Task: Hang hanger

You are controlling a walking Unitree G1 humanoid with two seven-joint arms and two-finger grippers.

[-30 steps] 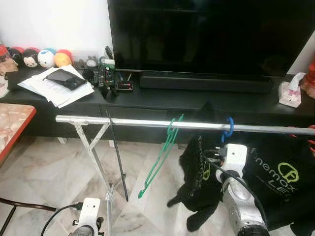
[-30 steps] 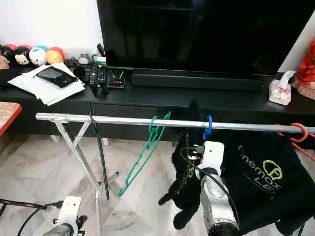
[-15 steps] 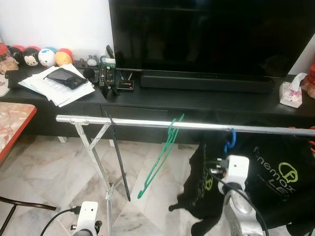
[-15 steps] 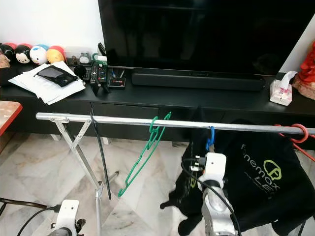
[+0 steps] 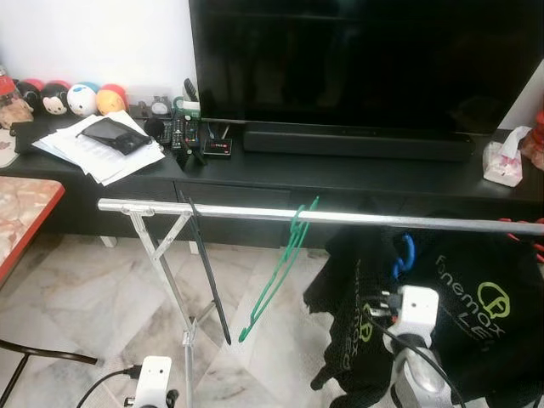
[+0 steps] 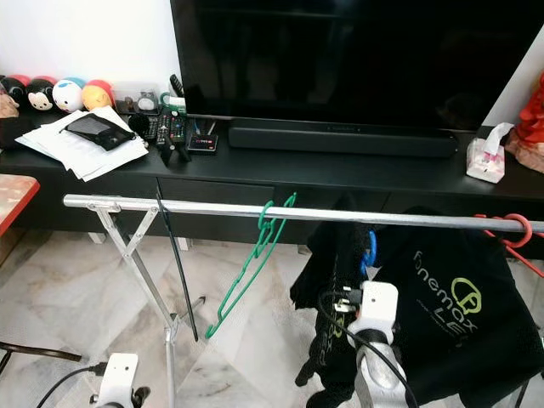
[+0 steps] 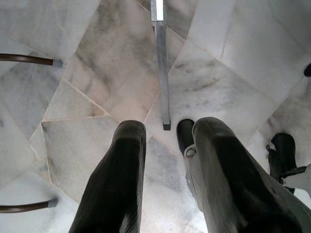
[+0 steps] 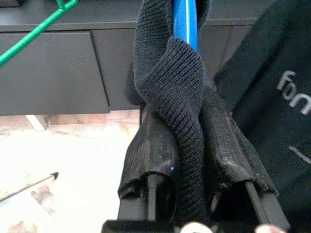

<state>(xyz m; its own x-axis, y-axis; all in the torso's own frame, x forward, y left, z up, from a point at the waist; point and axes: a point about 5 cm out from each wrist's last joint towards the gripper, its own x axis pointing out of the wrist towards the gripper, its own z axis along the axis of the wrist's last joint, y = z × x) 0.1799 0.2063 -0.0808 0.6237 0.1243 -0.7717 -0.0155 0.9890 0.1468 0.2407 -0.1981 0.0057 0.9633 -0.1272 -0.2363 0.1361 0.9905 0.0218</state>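
The right gripper [image 8: 187,141] has its fingers [image 8: 153,145] clamped on a fold of black knitted garment [image 8: 170,82] together with the blue hanger [image 8: 184,22] that carries it. In the head views that hanger's hook [image 5: 403,252] sits just below the silver rail [image 5: 255,212], not on it, with the knit [image 6: 331,280] drooping beside a black printed shirt [image 6: 463,314]. A green hanger [image 5: 276,276] and a black hanger [image 5: 208,272] hang from the rail farther left. The left gripper [image 7: 165,160] hangs low over the marble floor [image 7: 97,73], fingers [image 7: 119,179] parted and empty. Behind stands a black TV cabinet [image 5: 340,178].
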